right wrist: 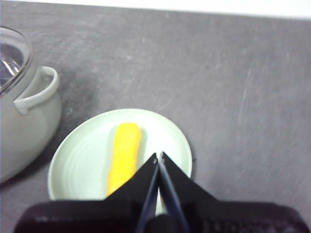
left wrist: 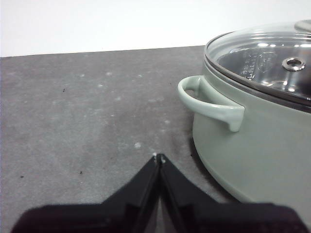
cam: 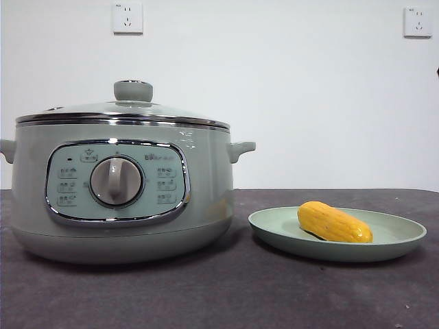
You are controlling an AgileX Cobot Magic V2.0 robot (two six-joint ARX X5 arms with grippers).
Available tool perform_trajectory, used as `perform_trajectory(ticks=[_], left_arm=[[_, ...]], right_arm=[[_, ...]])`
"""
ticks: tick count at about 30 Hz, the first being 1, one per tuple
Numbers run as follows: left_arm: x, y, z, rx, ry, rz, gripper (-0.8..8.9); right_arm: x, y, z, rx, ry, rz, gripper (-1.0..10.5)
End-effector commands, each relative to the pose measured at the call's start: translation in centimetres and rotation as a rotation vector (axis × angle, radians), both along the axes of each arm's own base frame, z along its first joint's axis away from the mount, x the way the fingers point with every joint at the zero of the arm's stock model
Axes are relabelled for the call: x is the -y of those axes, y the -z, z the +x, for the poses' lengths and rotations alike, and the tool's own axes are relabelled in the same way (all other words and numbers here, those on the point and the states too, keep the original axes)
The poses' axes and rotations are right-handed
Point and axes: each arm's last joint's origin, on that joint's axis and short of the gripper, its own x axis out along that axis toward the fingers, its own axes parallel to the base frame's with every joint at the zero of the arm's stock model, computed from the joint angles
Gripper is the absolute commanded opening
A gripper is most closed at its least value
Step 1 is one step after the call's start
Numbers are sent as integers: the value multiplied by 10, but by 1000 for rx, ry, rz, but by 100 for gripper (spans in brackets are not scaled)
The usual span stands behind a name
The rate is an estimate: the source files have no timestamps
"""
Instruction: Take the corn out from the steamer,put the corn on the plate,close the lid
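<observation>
The pale grey-green steamer (cam: 116,188) stands at the left of the table with its glass lid (cam: 123,111) seated on the rim. The yellow-orange corn (cam: 334,223) lies on the mint-green plate (cam: 405,236) to the steamer's right. In the left wrist view, my left gripper (left wrist: 159,156) is shut and empty above the bare table, beside the steamer's side handle (left wrist: 210,101). In the right wrist view, my right gripper (right wrist: 158,156) is shut and empty, above the plate (right wrist: 82,160) beside the corn (right wrist: 124,155). Neither gripper shows in the front view.
The table has a dark grey cloth (cam: 233,295). A white wall with two sockets (cam: 127,17) stands behind. The steamer's other handle (right wrist: 36,92) shows near the plate in the right wrist view.
</observation>
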Motion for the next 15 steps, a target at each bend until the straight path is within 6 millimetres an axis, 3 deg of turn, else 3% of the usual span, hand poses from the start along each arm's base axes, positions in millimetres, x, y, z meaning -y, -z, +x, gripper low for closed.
perform_trajectory(ticks=[1,5,8,15], left_arm=[[-1,5,1,-10,-7,-3,-3],[-1,5,1,-10,-7,-3,-3],[-1,5,1,-10,-7,-3,-3],[-1,5,1,-10,-7,-3,-3]], right_arm=[[7,7,-4,56,-31,-72,4],[21,23,-11,206,-90,1,4],[31,44,-17,295,-39,18,4],[40,93,-22,280,64,43,4]])
